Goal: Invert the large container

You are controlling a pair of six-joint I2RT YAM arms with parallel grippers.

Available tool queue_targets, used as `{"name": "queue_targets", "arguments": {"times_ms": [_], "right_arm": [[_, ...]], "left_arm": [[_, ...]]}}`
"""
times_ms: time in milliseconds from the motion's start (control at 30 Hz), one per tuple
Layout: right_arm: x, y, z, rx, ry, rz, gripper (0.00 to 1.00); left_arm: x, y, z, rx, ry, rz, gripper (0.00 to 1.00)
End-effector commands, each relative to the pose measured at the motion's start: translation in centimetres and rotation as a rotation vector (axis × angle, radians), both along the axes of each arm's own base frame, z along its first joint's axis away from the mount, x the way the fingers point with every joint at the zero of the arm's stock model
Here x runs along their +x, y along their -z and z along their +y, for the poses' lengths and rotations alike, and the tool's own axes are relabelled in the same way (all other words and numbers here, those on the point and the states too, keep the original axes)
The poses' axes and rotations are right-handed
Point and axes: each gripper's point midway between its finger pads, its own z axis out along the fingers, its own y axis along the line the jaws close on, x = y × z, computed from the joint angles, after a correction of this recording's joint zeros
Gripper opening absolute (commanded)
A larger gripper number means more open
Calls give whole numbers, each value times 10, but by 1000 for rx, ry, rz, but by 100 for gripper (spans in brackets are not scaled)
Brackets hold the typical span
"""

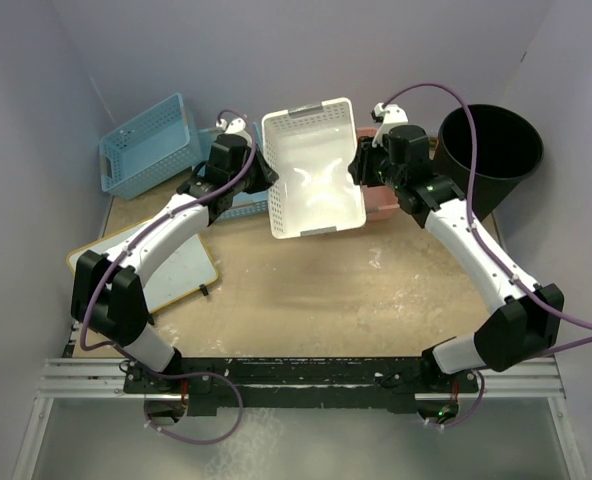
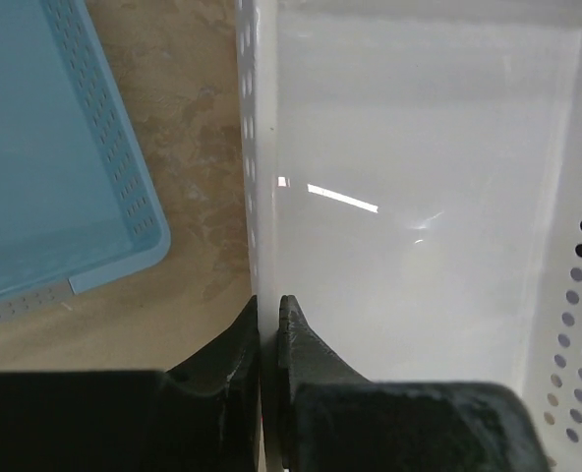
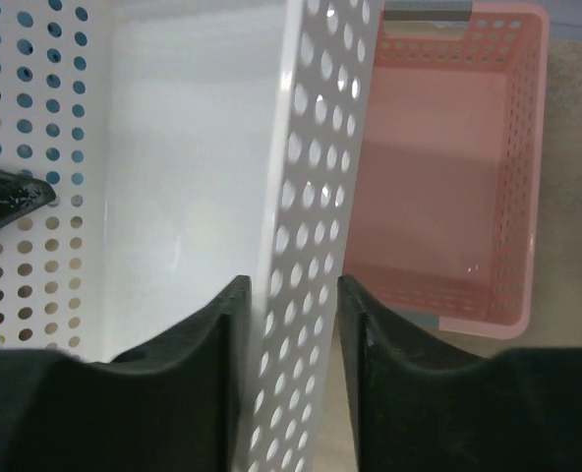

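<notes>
The large white container (image 1: 311,170) is held between the two arms at the middle of the table's far edge, its opening turned up towards the overhead camera so that the smooth inside floor (image 2: 419,197) is seen. It is tilted slightly, with its near end swung towards the right. Its base is raised well above the table.

The container's left wall is pinched by the left gripper (image 2: 268,305), whose jaws are pressed together with only the thin wall between them. The perforated right wall (image 3: 311,197) is straddled by the right gripper (image 3: 291,285), one finger inside and one outside. The jaws are partly open around it, and contact is hard to confirm at this angle.

A pink basket (image 3: 448,177) is seen just beside the container's right wall, upright and open. A blue basket (image 1: 148,145) is set towards the far left corner, and part of another blue piece shows under the left arm. A black bin (image 1: 491,150) is placed at the far right corner. A flat board (image 1: 176,270) lies along the left edge.
</notes>
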Motion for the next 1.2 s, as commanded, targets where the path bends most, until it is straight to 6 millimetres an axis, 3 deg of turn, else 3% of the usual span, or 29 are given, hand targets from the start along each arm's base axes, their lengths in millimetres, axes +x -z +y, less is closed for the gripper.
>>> {"name": "queue_targets", "arguments": {"times_ms": [0,100,167,400,600,767,900,1000,1167], "right_arm": [[4,-37,-7,-19,6,-106,51],[0,-53,-8,-35,-20,-153,69],[-4,-66,-4,-24,-56,-187,76],[-30,-106,19,7,-222,-332,79],[-46,-117,38,33,-346,-359,80],[-69,-105,88,78,-557,-307,80],[-87,-82,131,58,-685,-247,80],[-90,-67,152,91,-704,-201,81],[-95,-61,179,247,-668,-168,81]], "left_arm": [[4,-48,-1,4,24,-140,0],[6,-57,10,46,-7,-183,0],[7,-63,14,62,-19,-212,0],[12,-72,29,120,-77,-243,0],[18,-78,52,187,-191,-234,0],[22,-83,59,144,-290,-191,0],[24,-84,60,110,-342,-145,0],[24,-82,66,100,-391,-108,0],[23,-78,74,30,-491,-88,0]]}}
